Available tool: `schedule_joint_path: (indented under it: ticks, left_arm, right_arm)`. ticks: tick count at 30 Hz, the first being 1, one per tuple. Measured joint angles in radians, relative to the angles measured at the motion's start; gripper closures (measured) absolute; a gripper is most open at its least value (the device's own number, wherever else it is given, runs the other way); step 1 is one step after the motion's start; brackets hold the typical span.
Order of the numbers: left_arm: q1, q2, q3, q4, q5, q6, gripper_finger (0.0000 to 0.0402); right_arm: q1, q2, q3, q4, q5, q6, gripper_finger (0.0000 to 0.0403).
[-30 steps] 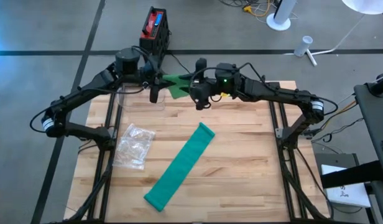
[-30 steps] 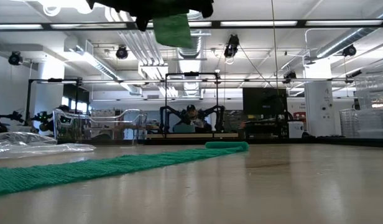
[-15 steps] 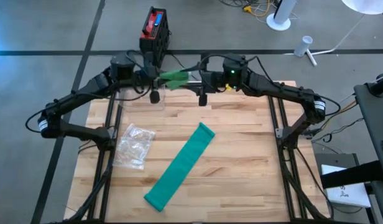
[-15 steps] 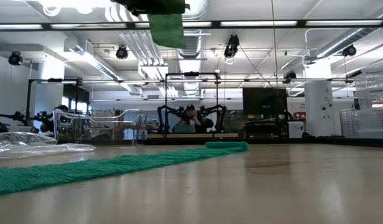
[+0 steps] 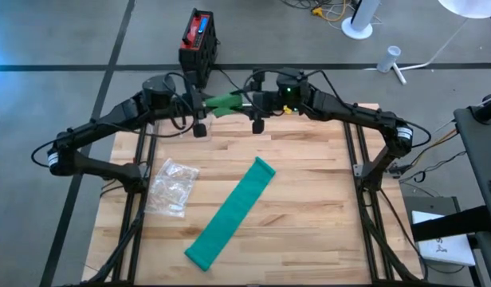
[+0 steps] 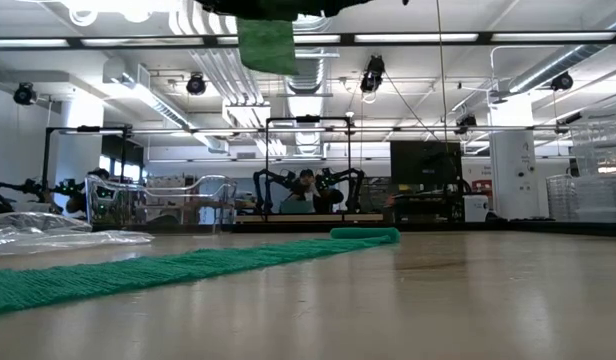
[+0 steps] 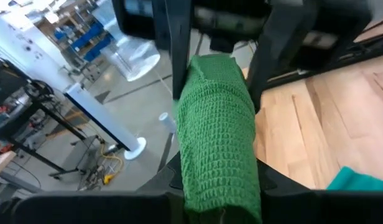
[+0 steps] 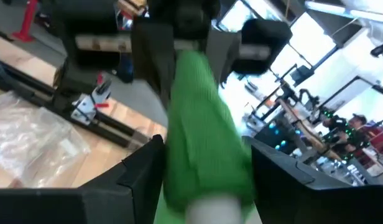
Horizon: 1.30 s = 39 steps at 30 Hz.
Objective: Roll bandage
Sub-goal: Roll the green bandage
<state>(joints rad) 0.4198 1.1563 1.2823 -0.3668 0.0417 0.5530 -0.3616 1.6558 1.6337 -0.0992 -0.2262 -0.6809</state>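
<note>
Both grippers meet on a green bandage roll in mid-air, upper centre of the high view.
Your left gripper [image 5: 204, 104] pinches the roll [image 5: 222, 102]; right gripper [image 5: 249, 101] straddles its far end, spread. The teal flat bandage [image 5: 229, 214] lies unrolled on the tabletop [image 5: 309, 207]. Next, I'd judge: steady the roll, wind evenly.

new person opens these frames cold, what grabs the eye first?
The two dark arms meeting above the table's far edge, the left gripper and right gripper both at a green bandage roll held up in the air between them. Next, the long green bandage strip lying diagonally across the wooden table, with a clear plastic wrapper to its left.
</note>
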Motion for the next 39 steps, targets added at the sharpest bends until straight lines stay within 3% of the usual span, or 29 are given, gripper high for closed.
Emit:
schedule_joint_path:
  ticks: [6,23,28,35,39]
  left_arm:
    - [0.001,-0.032,0.000,0.002,-0.011,-0.005,0.0346]
    - [0.001,0.012,-0.002,-0.043,-0.131,-0.079,0.0344]
    - [-0.011,0.026,-0.002,-0.057,-0.129,-0.145,0.0340]
    - [-0.038,0.015,-0.002,-0.059,-0.119,-0.154,0.0345]
    - [-0.046,0.008,-0.004,-0.055,-0.118,-0.153,0.0338]
  right_arm:
    - [-0.007,-0.002,-0.002,-0.048,0.031,-0.027,0.0204]
    - [0.028,-0.028,-0.001,0.039,-0.032,-0.153,0.0210]
    - [0.029,0.009,-0.002,0.026,0.020,-0.187,0.0259]
    - [0.032,0.014,-0.002,0.022,0.099,-0.229,0.0388]
    - [0.032,0.013,0.001,-0.011,0.108,-0.254,0.0392]
